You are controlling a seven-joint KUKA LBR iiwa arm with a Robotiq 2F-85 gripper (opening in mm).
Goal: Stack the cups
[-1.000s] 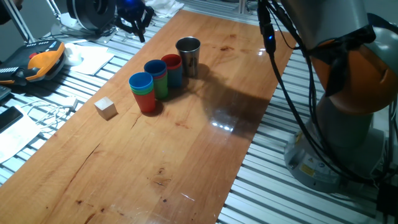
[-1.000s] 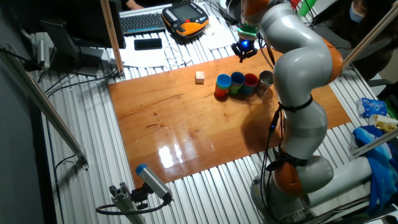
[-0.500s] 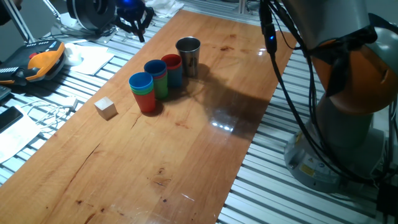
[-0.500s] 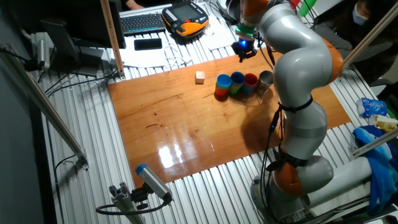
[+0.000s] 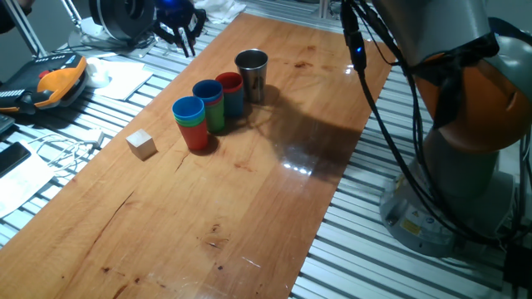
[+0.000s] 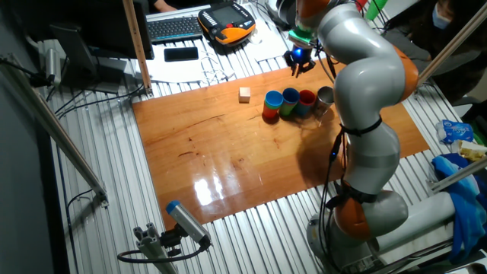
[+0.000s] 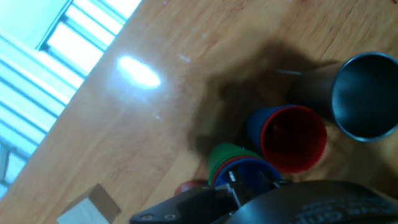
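Four cup groups stand in a row on the wooden table [image 5: 249, 208]. One is a blue-topped stack on red [image 5: 190, 123]. Beside it is a blue-topped stack with green [image 5: 209, 104], then a red cup nested in a blue one [image 5: 230, 92], then a steel cup [image 5: 251, 75]. In the other fixed view the same row runs from the blue-topped stack [image 6: 272, 105] to the steel cup [image 6: 325, 97]. My gripper [image 5: 178, 23] hangs over the table's far edge, well apart from the cups, open and holding nothing. The hand view looks down on the steel cup [image 7: 367, 93] and the red cup [image 7: 292, 137].
A small wooden cube [image 5: 141, 144] lies left of the cups. Off the table's left edge are papers, cables and an orange pendant [image 5: 54, 83]. The robot's base [image 5: 449, 183] and hanging cables stand at the right edge.
My gripper has stayed where it was. The cups and the cube have not moved.
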